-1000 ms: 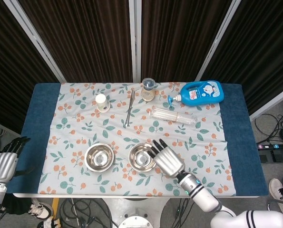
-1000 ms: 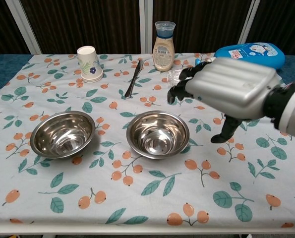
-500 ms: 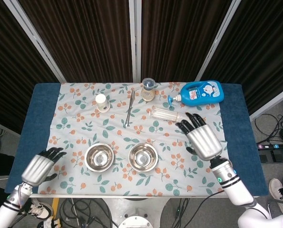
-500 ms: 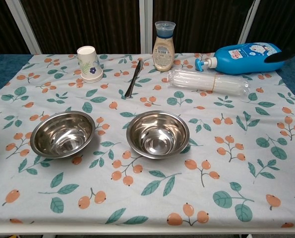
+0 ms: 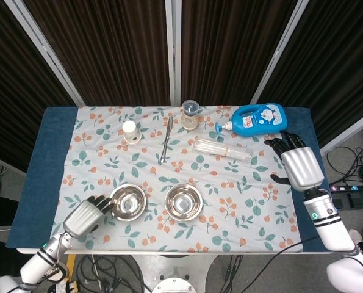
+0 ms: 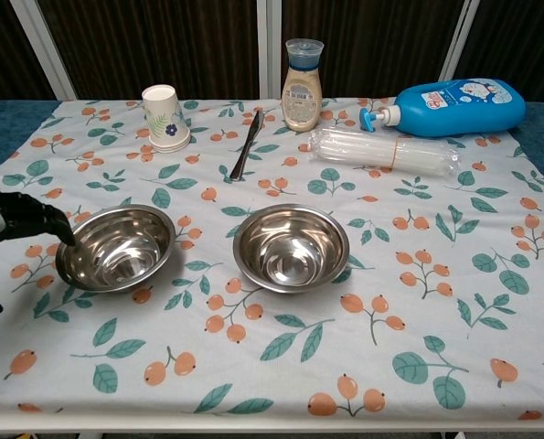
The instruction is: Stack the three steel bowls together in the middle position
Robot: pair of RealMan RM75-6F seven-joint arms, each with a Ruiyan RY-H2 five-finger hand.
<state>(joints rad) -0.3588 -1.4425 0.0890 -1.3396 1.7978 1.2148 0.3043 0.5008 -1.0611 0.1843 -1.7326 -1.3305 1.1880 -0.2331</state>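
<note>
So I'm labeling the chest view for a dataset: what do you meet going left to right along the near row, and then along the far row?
Near row: left hand → left steel bowl → middle steel bowl. Far row: paper cup → knife → sauce bottle → clear plastic bottle → blue detergent bottle.

blue table [image 5: 28,177] w/ floral cloth [image 5: 254,201]; on cloth: 2 steel bowls [image 5: 128,202] [image 5: 183,201], cup [image 5: 130,131], knife [image 5: 166,137], bottles [image 5: 254,119].
</note>
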